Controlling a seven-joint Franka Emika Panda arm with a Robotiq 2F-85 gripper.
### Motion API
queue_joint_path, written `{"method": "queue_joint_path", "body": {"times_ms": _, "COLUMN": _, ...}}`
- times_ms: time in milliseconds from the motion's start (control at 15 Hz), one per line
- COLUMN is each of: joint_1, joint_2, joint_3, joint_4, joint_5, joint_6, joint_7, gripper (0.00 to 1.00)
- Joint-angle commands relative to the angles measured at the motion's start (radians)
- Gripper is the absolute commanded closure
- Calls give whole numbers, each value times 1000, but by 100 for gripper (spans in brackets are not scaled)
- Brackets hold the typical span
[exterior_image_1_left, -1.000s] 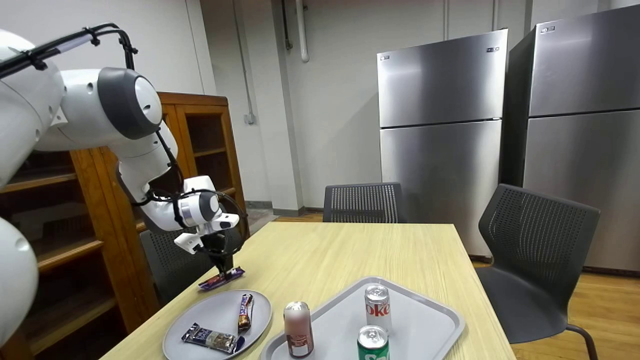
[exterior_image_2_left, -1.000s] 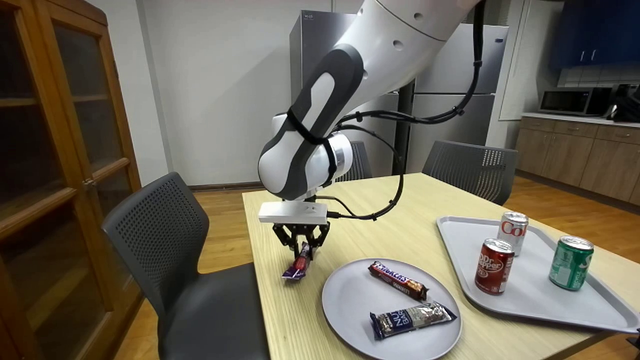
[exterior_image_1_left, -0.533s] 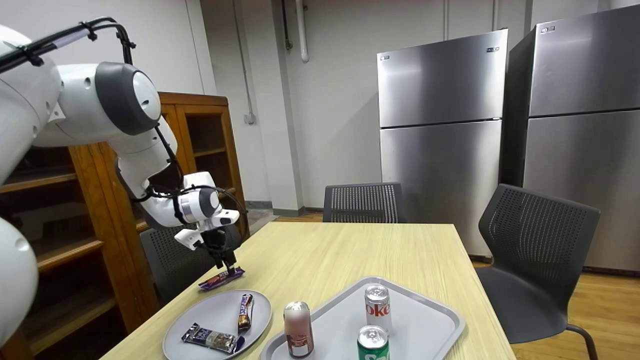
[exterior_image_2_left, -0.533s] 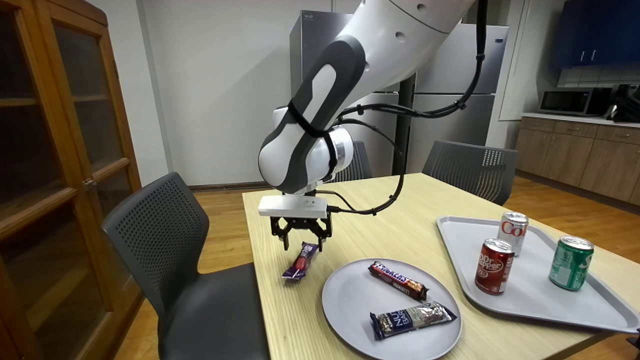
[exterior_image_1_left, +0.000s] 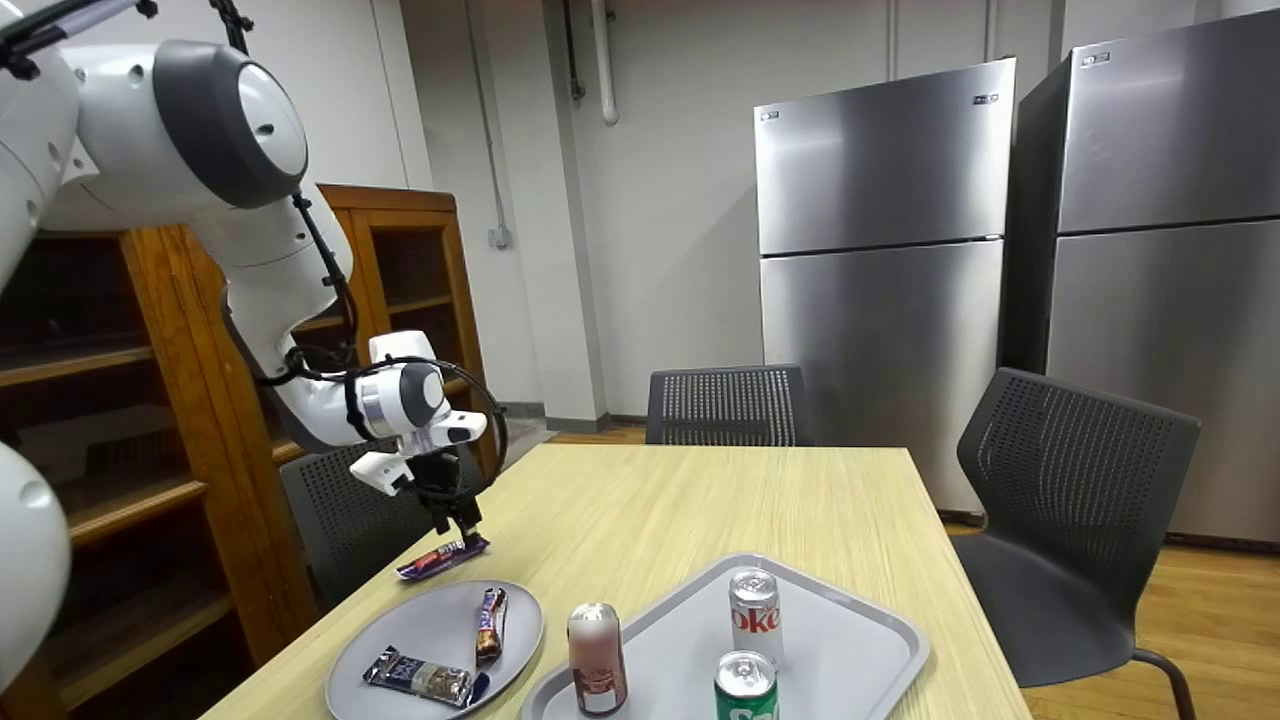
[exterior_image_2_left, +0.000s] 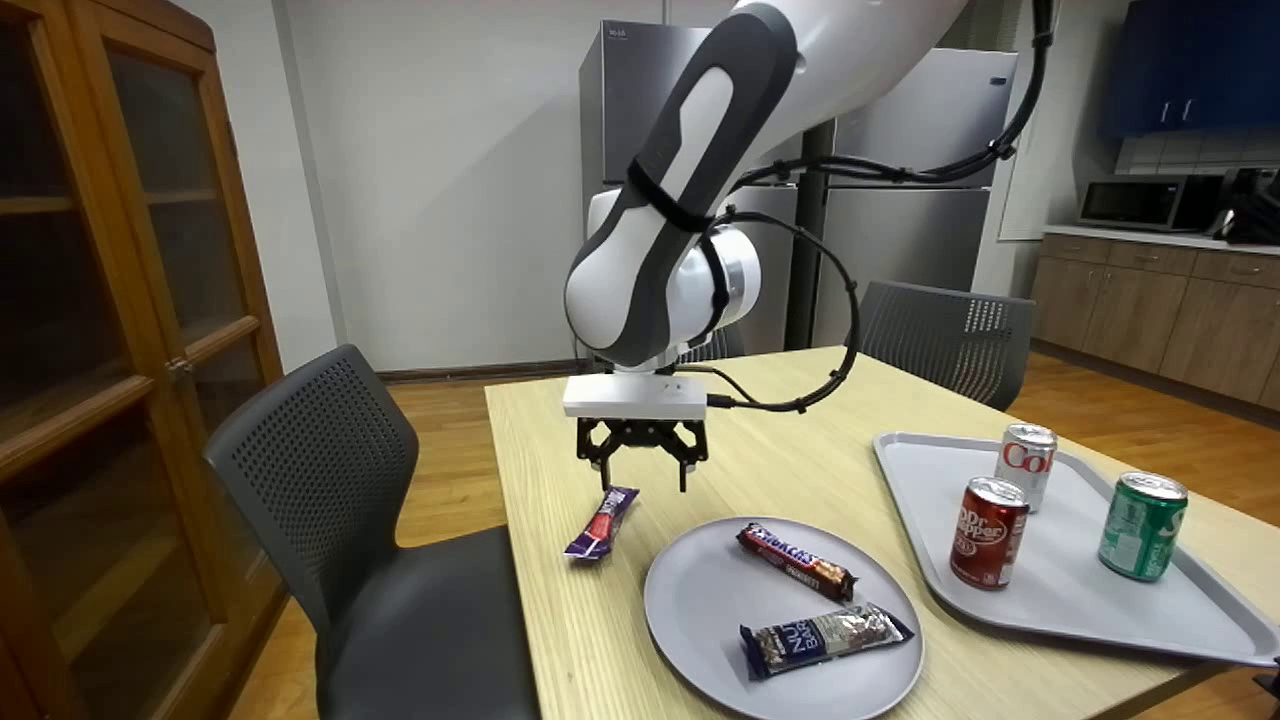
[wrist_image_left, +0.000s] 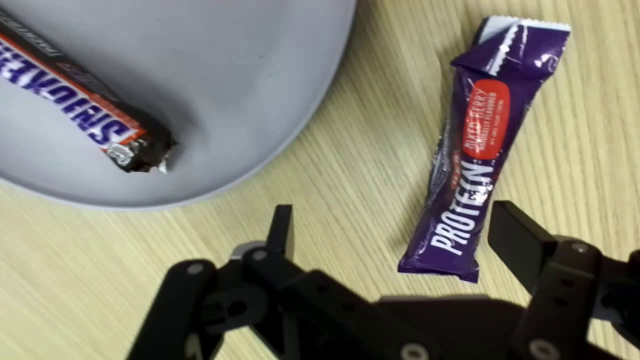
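My gripper (exterior_image_2_left: 644, 488) stands open just above the table, its fingers wide apart with nothing gripped. A purple protein bar (wrist_image_left: 467, 165) with a red label lies flat on the wood below it. In the wrist view the bar's lower end shows between the fingertips, closer to the right-hand finger (wrist_image_left: 520, 245). Both exterior views show the bar (exterior_image_2_left: 602, 525) beside a grey round plate (exterior_image_2_left: 690, 600). On that plate rest a Snickers bar (exterior_image_2_left: 797, 562) and a silver and dark blue nut bar (exterior_image_2_left: 825, 640). The wrist view shows only part of the Snickers (wrist_image_left: 65, 90).
A grey tray (exterior_image_2_left: 930, 480) stands farther along the table, holding a Dr Pepper can (exterior_image_2_left: 988, 535), a Diet Coke can (exterior_image_2_left: 1025, 465) and a green can (exterior_image_2_left: 1143, 528). A dark chair (exterior_image_2_left: 330, 480) is at the table edge near the bar. Behind it stands a wooden cabinet (exterior_image_2_left: 150, 300).
The jaws have spread from around the purple bar. The gripper has risen off it and shifted rightward in an exterior view, while the bar has stayed in place on the table.
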Motion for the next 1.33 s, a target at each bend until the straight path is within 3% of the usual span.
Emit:
{"method": "queue_joint_path", "body": {"times_ms": 0, "joint_1": -33, "joint_2": -129, "joint_3": 13, "joint_4": -181, "joint_5": -26, "joint_6": 54, "joint_7": -86, "gripper": 0}}
{"method": "queue_joint_path", "body": {"times_ms": 600, "joint_1": -48, "joint_2": -246, "joint_3": -11, "joint_4": -389, "joint_5": -89, "joint_6": 67, "joint_7": -220, "gripper": 0}}
{"method": "queue_joint_path", "body": {"times_ms": 1267, "joint_1": -59, "joint_2": -225, "joint_3": -48, "joint_4": -469, "joint_5": -199, "joint_6": 137, "joint_7": -296, "gripper": 0}}
